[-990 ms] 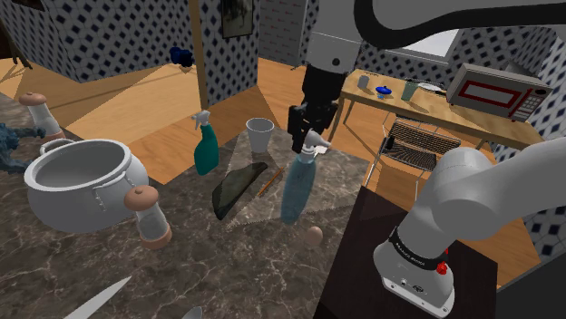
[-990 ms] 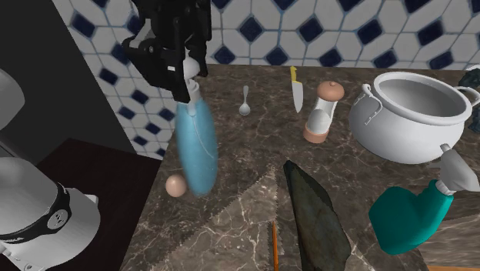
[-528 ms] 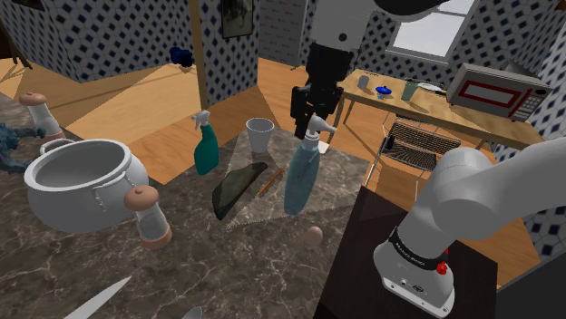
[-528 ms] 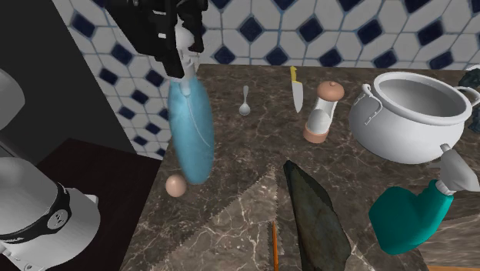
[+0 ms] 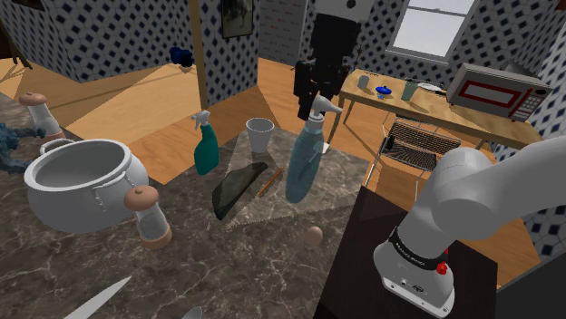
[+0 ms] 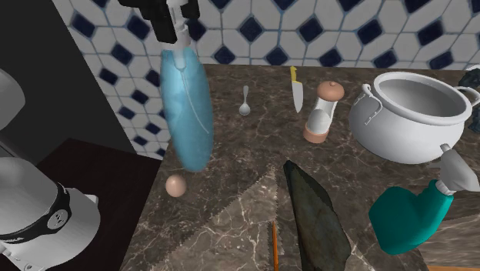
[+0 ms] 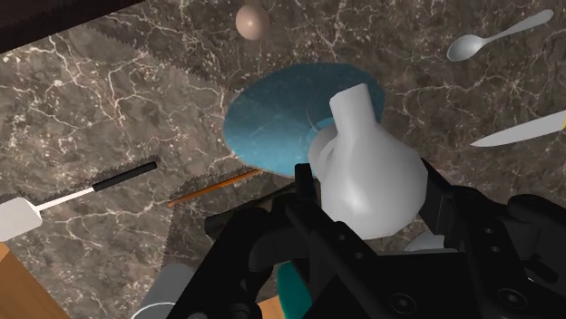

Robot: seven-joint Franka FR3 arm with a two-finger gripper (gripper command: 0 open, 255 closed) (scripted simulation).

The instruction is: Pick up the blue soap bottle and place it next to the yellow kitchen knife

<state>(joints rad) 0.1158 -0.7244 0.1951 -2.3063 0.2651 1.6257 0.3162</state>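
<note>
Hanging clear of the marble counter (image 6: 231, 146), the blue soap bottle (image 5: 302, 163) is well apart from the yellow kitchen knife (image 6: 297, 92). Gripper (image 5: 311, 98) jaws are clamped narrow on its white pump neck. Likely light, rigid, slick plastic; a neck grip lets the body swing, so move gently.

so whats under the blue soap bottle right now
Marble counter, with the blue soap bottle lifted clear of it and an egg near its base. The bottle's body hides the patch straight below.
</note>
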